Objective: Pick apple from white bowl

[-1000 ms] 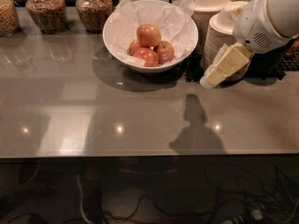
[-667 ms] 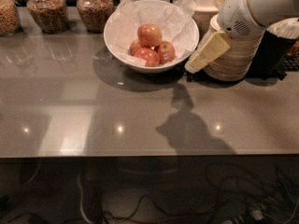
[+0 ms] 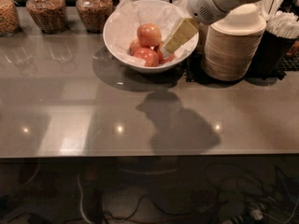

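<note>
A wide glossy white bowl (image 3: 122, 50) lined with crumpled white paper stands at the back of the grey counter. It holds several red apples; the top apple (image 3: 149, 34) sits highest, with others (image 3: 145, 56) below it. My gripper (image 3: 175, 40) reaches in from the upper right on a white arm. Its cream-coloured fingers hang over the bowl's right side, just right of the top apple and above the lower ones. It holds nothing that I can see.
A tall stack of tan disposable bowls (image 3: 233, 48) stands right of the white bowl on a black mat. A dark cup of white straws (image 3: 280, 36) is at far right. Glass jars (image 3: 44, 8) of grains line the back left.
The gripper has moved left, from beside the stacked tan bowls to over the right side of the white bowl. The view of the counter is the same.
</note>
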You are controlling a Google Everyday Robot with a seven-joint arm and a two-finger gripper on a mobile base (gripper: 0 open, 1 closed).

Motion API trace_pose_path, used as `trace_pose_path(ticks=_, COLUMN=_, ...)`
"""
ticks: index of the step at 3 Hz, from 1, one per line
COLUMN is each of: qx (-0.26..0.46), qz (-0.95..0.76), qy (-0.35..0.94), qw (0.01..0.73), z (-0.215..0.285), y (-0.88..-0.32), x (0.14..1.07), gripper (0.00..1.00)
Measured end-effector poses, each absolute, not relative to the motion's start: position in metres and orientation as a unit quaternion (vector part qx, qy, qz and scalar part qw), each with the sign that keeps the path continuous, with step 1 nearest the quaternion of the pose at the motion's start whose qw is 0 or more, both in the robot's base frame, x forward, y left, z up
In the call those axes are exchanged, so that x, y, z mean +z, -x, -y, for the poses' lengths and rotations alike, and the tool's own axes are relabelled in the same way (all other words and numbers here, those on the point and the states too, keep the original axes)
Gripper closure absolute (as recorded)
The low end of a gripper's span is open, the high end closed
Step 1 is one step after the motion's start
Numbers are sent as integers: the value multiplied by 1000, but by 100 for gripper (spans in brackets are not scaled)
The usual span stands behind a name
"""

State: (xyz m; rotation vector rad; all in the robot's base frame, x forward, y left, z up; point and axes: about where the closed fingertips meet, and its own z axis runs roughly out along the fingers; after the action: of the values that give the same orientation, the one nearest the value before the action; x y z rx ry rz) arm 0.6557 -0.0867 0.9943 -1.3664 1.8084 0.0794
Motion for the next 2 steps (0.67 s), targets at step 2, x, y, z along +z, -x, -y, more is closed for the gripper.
trace_pose_path(ticks=2, qx=62, qz=-719, qy=548, qw=422, z=46, y=-699, x=977, gripper=0)
